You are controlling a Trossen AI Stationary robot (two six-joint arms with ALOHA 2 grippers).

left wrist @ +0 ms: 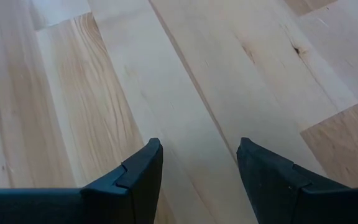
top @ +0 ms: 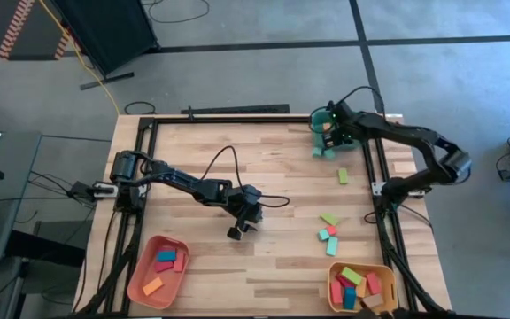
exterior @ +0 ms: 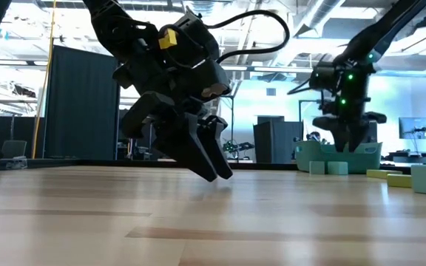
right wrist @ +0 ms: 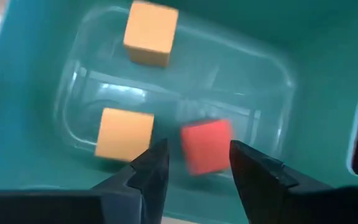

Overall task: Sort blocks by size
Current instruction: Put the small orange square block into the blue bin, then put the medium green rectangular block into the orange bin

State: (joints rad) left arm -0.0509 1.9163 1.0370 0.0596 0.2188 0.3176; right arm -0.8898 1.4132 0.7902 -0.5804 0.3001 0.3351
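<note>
The right tool (top: 328,133) hangs over the green tray (top: 318,118) at the table's (top: 273,177) far right corner. In the right wrist view its fingers are spread with nothing between them, and the tray holds 2 orange cubes (right wrist: 151,32) and 1 red cube (right wrist: 206,145), the red one just beyond the fingertips (right wrist: 156,163). 2 teal blocks (top: 323,151) sit on the table just outside that tray, and a green block (top: 343,176) lies nearer along the right side.

The left tool (top: 242,227) is low over bare wood near the table's middle, its fingers (left wrist: 143,174) spread and empty; in the low view the tips sit just above the surface.

A small cluster of green, red and teal blocks (top: 328,228) lies toward the near right. The yellow tray (top: 334,288) at the near right corner holds several red, green, teal and orange blocks. The salmon tray (top: 142,275) at the near left holds teal, pink, red and orange blocks.
</note>
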